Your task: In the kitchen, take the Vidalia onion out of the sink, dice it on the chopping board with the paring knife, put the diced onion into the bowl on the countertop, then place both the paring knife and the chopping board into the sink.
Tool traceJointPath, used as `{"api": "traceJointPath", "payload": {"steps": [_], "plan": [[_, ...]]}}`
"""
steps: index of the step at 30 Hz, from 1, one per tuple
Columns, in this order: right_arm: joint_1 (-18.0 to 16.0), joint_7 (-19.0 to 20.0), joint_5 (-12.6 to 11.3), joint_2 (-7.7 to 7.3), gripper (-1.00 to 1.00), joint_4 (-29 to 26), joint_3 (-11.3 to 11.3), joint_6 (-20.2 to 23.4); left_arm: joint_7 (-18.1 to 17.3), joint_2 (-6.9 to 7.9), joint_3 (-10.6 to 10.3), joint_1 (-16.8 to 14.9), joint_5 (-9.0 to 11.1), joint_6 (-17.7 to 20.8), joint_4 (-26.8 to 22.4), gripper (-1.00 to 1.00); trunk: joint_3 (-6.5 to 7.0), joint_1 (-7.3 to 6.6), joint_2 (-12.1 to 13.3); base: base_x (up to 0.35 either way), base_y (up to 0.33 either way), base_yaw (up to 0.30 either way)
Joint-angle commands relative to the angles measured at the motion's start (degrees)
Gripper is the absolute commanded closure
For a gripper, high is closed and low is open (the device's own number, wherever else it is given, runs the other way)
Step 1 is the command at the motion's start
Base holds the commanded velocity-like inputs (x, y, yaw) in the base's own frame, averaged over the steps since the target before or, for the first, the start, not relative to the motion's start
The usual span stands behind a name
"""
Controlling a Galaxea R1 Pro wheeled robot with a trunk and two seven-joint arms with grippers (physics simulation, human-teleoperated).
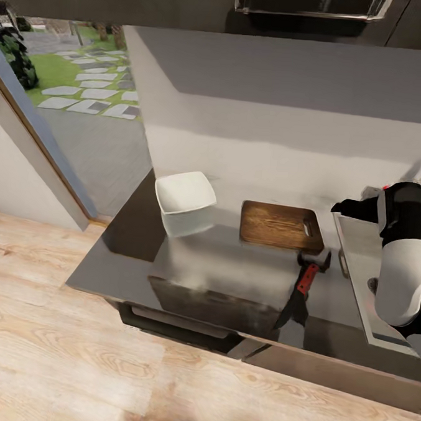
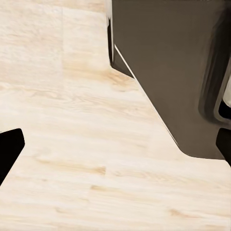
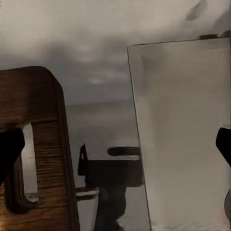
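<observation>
Glossy grey countertop runs across the kitchen under a pale wall, with light wooden floor in front and a doorway at far left opening on a garden path. On the counter's left part sits the white bowl, rounded-square and upright. Right of it, well apart, the dark brown chopping board lies flat, its handle slot toward the right end. Just near of the board's right corner lies the paring knife, red handle toward the wall and dark blade pointing at the counter's front edge. Right of both, the sink shows its grey basin and a bit of drain.

From the right, the robot's white and black arm reaches over the sink area, and the right gripper hangs above the strip between board and sink. In the right wrist view its dark fingertips stand wide apart at either edge, released, holding nothing, with the board's slotted end, the gripper's dark reflection and the sink basin beneath.

The left wrist view looks down on wooden floor and a dark cabinet; the left gripper's fingertips stand spread wide, empty.
</observation>
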Motion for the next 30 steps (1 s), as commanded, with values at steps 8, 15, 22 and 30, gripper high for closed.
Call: {"api": "traceJointPath", "payload": {"steps": [8, 15, 22, 30], "plan": [[-0.1, 0.6, 0.6, 0.52, -1.00, 0.1, -0.1, 0.2, 0.0, -0.02, -0.5, 0.0, 0.6, -0.2, 0.0, -1.00, -0.09, -0.01, -0.1, -0.332, 0.000, 0.000], [-0.1, 0.6, 0.7, 0.71, -1.00, 2.0, -0.1, 0.1, 0.0, -0.02, -0.5, 0.0, 0.6, -0.2, 0.0, -1.00, -0.09, -0.01, -0.1, -0.334, 0.000, 0.000], [-0.1, 0.6, 0.7, 0.72, -1.00, 2.7, -0.1, 0.1, 0.0, -0.02, -0.5, 0.0, 0.6, -0.2, 0.0, -1.00, -0.09, -0.01, -0.1, -0.335, 0.000, 0.000], [-0.1, 0.6, 0.7, 0.72, -1.00, 3.9, -0.1, 0.1, 0.0, -0.02, -0.5, 0.0, 0.6, -0.2, 0.0, -1.00, -0.09, -0.01, -0.1, -0.330, 0.057, 0.000]]}}
